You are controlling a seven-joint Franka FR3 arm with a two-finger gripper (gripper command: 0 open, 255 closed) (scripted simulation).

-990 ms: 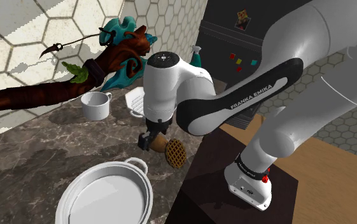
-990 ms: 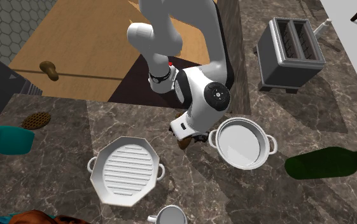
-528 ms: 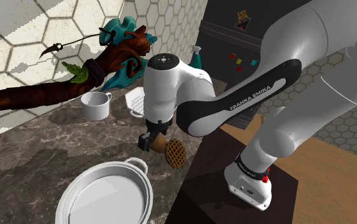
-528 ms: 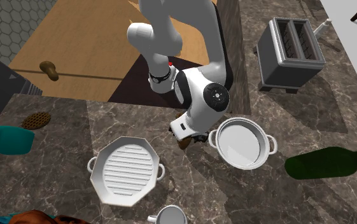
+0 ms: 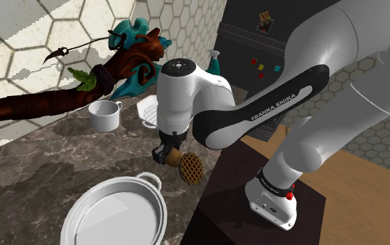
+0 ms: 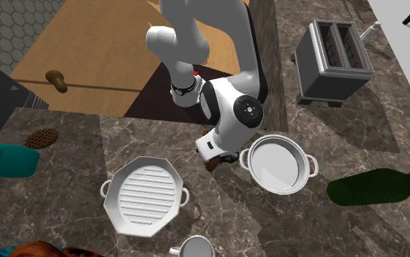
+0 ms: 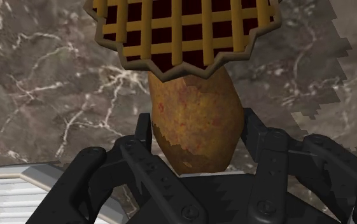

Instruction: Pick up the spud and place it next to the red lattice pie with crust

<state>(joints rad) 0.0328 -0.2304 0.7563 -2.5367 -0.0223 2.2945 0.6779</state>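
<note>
1. Clamped between the fingers of the all-black two-finger gripper (image 7: 196, 137): a brown, mottled oval potato (image 7: 195, 114), low over the dark marble countertop (image 7: 56, 83)
2. Far tip right against the scalloped rim of the round red lattice-crust pie (image 7: 182, 32)

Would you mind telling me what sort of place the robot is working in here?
Most likely a home kitchen: a dark marble countertop carries a toaster, a white pot and a ribbed grill pan, and the gripper holds a potato by a lattice pie.
</note>
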